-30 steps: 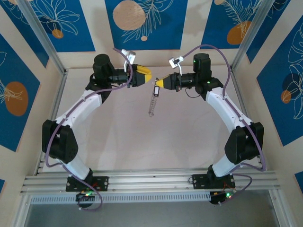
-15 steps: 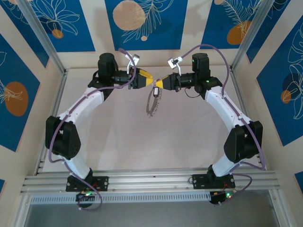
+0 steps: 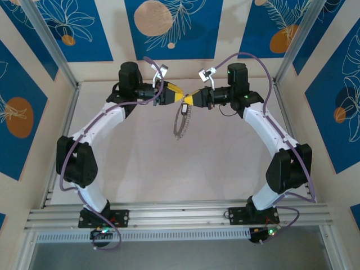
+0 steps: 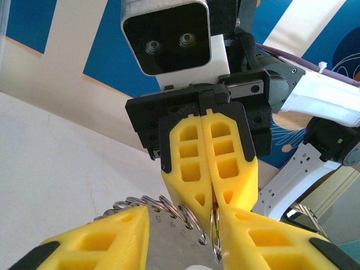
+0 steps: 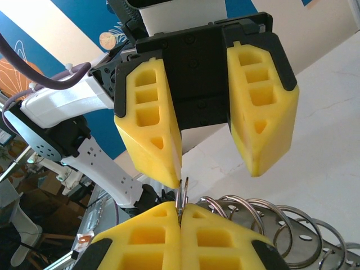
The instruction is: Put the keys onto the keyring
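Right tool (image 3: 189, 100) pinches keyring (image 4: 169, 239); left tool (image 3: 179, 96) agape.

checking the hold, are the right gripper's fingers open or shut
Shut: the fingers of the right gripper meet, pinching a ring of the keyring.

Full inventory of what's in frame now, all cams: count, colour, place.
keyring: one, silvery coiled loop, hanging from the right claw over the table's far middle
key: one, dark tag with pale centre, at the keyring's top, just under the claw tips
table: one, pale, under both arms
wall panels: several, blue with orange discs, behind and at both sides
frame rails: several, silver, along the near edge
cables: two, purple, one per arm
arms: two, white and black, based at the near edge
left claw: one, yellow, open, tip to tip with the right claw
right claw: one, yellow, shut on the keyring
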